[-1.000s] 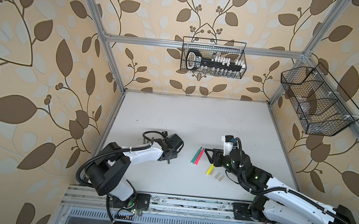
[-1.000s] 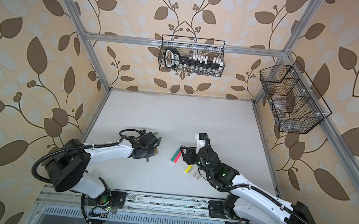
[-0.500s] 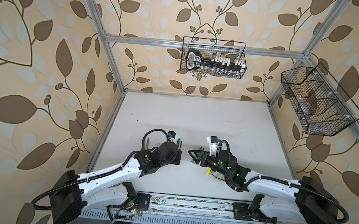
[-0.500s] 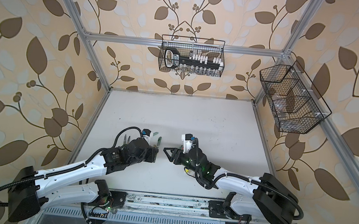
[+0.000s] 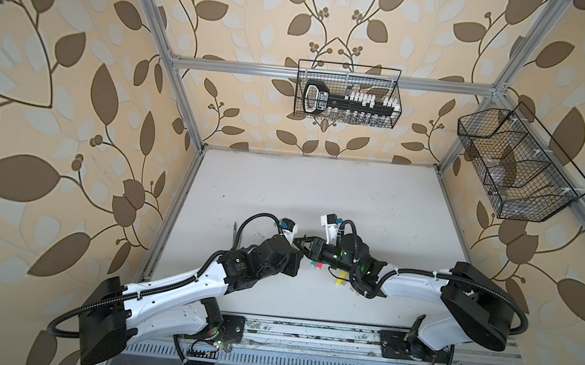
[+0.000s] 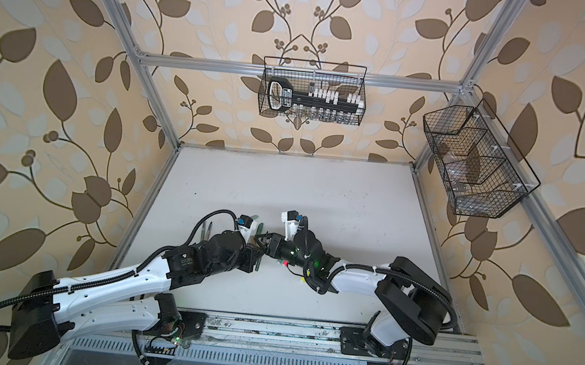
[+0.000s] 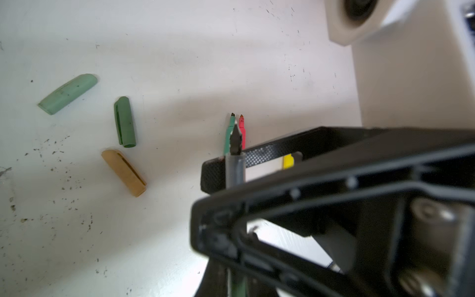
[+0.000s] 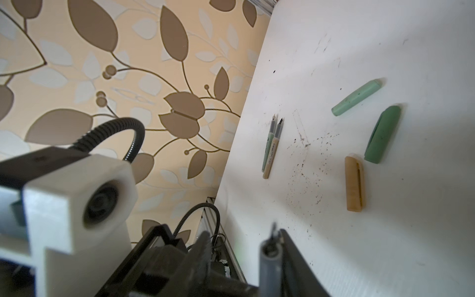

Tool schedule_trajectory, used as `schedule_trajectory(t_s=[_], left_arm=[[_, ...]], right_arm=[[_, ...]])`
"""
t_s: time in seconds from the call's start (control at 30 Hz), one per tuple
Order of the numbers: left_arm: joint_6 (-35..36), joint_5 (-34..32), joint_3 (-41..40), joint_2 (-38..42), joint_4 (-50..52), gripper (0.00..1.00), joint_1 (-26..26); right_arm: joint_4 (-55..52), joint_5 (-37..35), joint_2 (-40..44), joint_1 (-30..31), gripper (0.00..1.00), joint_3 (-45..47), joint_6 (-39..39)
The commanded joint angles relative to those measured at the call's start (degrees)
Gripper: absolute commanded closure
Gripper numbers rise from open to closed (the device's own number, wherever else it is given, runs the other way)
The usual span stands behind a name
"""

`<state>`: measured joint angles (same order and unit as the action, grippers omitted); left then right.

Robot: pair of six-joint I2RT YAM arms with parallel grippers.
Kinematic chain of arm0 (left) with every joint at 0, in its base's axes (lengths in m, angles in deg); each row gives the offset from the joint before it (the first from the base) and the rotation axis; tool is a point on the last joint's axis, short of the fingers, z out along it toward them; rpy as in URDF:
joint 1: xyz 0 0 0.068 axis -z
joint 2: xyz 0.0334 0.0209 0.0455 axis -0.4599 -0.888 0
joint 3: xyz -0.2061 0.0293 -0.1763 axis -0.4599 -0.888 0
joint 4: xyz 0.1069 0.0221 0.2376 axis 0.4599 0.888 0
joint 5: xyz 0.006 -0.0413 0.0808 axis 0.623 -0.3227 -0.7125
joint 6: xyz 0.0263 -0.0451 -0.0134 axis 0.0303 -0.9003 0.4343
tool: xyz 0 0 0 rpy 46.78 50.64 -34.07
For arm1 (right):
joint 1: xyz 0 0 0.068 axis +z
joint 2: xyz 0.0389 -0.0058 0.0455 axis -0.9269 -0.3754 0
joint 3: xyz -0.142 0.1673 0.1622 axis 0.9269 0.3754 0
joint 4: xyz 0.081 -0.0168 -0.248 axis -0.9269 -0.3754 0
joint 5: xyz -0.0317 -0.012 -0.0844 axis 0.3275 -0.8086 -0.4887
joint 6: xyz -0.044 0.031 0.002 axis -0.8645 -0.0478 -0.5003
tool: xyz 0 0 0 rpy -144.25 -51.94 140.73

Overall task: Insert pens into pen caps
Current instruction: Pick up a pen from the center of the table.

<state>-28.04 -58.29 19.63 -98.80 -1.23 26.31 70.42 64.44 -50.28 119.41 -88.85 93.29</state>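
Between your left fingers sits the dark green pen, clamped tight, its nib poking out past the tips. Your right fingers stand partly open around the pen's grey grip: one touches it, the other stays apart. Beyond the tips, on the desk, lie the sage green cap, the dark green cap and the tan cap, none touching the fingers or the pen.

Wht table w/ pens, caps
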Motion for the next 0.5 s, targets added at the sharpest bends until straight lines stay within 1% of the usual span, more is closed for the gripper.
schedule_trajectory(t_s=[0.0, 0.07, 0.1, 0.13, 0.27, 0.3, 0.4, 0.47], left_arm=[[0.95, -0.31, -0.56, 0.82, -1.58, 1.00, 0.71], [0.90, -0.55, -0.87, 1.07, -1.38, 1.00, 0.71], [0.90, -0.59, -0.95, 1.26, -1.34, 1.00, 0.71], [0.93, -0.59, -1.09, 1.51, -1.19, 0.98, 0.71], [0.97, -0.81, -1.82, 2.45, -1.16, 0.75, 0.71], [0.97, -0.94, -2.04, 2.58, -1.12, 0.72, 0.71], [1.06, -0.80, -2.35, 2.69, -1.07, 0.64, 0.71], [1.20, -0.59, -2.45, 2.42, -0.99, 0.64, 0.71]], right_arm=[[2.11, 2.13, -1.68, 0.22, 0.81, -2.34, 1.95], [1.42, 1.75, -2.08, 0.22, 0.94, -2.77, 2.08], [1.13, 1.53, -2.19, 0.29, 0.98, -2.87, 2.07], [0.77, 1.17, -2.17, 0.38, 1.00, -2.95, 2.18], [0.22, -0.25, -1.76, 0.67, 1.00, -3.07, 2.45], [0.07, -0.56, -1.61, 0.81, 1.00, -3.10, 2.54], [-0.76, -1.66, -0.81, 1.34, 1.00, -3.54, 2.37], [-1.75, -2.30, -0.34, 1.65, 1.00, -4.07, 1.94]])
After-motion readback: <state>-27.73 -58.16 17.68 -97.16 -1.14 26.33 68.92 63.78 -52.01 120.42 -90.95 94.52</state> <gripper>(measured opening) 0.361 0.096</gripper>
